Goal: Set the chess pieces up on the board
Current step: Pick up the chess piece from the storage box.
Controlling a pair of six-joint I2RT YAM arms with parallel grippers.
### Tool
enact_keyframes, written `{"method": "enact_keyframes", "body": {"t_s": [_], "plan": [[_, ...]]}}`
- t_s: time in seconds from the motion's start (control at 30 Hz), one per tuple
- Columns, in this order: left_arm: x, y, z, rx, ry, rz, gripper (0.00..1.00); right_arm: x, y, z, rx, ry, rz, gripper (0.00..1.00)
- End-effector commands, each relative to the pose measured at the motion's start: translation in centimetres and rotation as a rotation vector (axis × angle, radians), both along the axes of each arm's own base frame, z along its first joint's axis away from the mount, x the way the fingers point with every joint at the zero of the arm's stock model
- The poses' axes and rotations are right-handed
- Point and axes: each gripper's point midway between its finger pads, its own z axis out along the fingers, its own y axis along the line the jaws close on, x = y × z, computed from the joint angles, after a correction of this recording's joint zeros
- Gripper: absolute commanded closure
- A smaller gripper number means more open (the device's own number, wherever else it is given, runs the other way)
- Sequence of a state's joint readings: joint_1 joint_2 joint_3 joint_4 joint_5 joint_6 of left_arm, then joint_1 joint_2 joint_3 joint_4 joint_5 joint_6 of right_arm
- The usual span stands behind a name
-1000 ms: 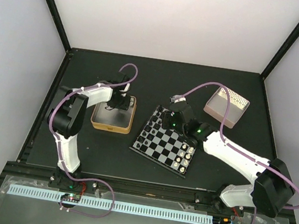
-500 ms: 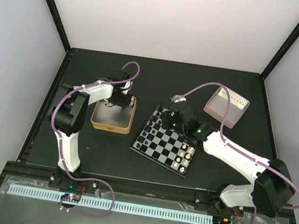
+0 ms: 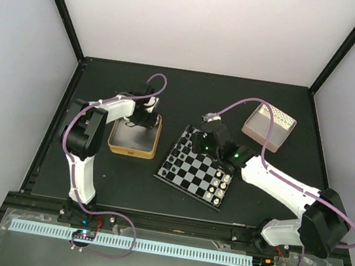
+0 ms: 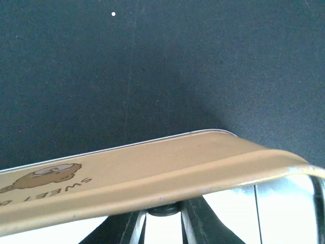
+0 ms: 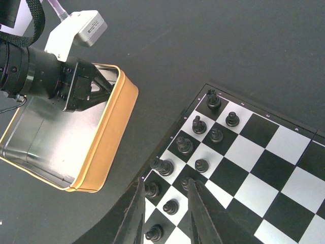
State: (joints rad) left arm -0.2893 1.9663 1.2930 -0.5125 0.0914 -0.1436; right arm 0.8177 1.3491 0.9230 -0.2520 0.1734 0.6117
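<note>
Reaching into the gold tin (image 5: 109, 137), the left pincer (image 5: 107, 87) sits low against the metal floor near the tin's far wall. In the left wrist view its jaws are drawn close about a small dark rounded object, judged to be a black piece (image 4: 165, 207). How firmly it is gripped cannot be confirmed.

The right pincer (image 5: 165, 185) hangs over the board's tin-side edge. Its fingers stand apart and nothing is clamped between them.

The board (image 3: 195, 169) lies at an angle on the bench (image 3: 267, 106), just right of the tin and apart from it. The chess pieces (image 5: 200, 124) already placed stand in two files along the board's tin-side edge. Pale pieces stand along the opposite edge. A pink box (image 3: 269, 126) stands well apart, behind the board.

Step in hand, as judged: fetching a further black piece from the tin for the board.

Recommendations:
- Lift straight up until the piece is above the tin's rim. Only then travel sideways, because the wall rises close beside the jaws.
- Keep the jaws low on the piece so that it does not pivot.
- Approach the target square from above. Neighbouring pieces stand close together and a sideways entry could topple them.
- Keep the arms apart. The right pincer sits over the black side of the board, so one arm should clear that edge before the other arrives.
- Set the piece down upright on the square before letting go.
</note>
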Motion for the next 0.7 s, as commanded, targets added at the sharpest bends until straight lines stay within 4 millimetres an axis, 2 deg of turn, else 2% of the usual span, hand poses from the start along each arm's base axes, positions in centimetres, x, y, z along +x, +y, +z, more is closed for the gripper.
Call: {"method": "enact_keyframes", "body": {"t_s": [0.0, 0.13, 0.33, 0.53, 0.63, 0.67], "plan": [[0.4, -0.2, -0.4, -0.005, 0.015, -0.021, 0.86, 0.2, -0.1, 1.0, 0.026, -0.01, -0.011, 0.74], [0.3, -0.2, 0.5, -0.009, 0.007, -0.013, 0.91, 0.0, 0.0, 1.3, 0.037, -0.011, -0.004, 0.75], [-0.9, -0.5, 3.9, -0.07, -0.007, 0.034, 0.91, -0.6, 0.9, 3.2, 0.092, -0.005, 0.053, 0.74], [-4.6, -1.3, 6.7, -0.192, -0.007, 0.022, 0.91, -2.0, 2.1, 5.7, 0.21, 0.035, 0.171, 0.71], [-6.7, -3.2, 9.4, -0.331, -0.038, -0.064, 0.91, -2.8, 2.9, 6.9, 0.279, 0.066, 0.247, 0.68], [-7.5, -4.1, 10.7, -0.392, -0.053, -0.107, 0.91, -3.1, 3.2, 7.3, 0.302, 0.076, 0.27, 0.64]]}}
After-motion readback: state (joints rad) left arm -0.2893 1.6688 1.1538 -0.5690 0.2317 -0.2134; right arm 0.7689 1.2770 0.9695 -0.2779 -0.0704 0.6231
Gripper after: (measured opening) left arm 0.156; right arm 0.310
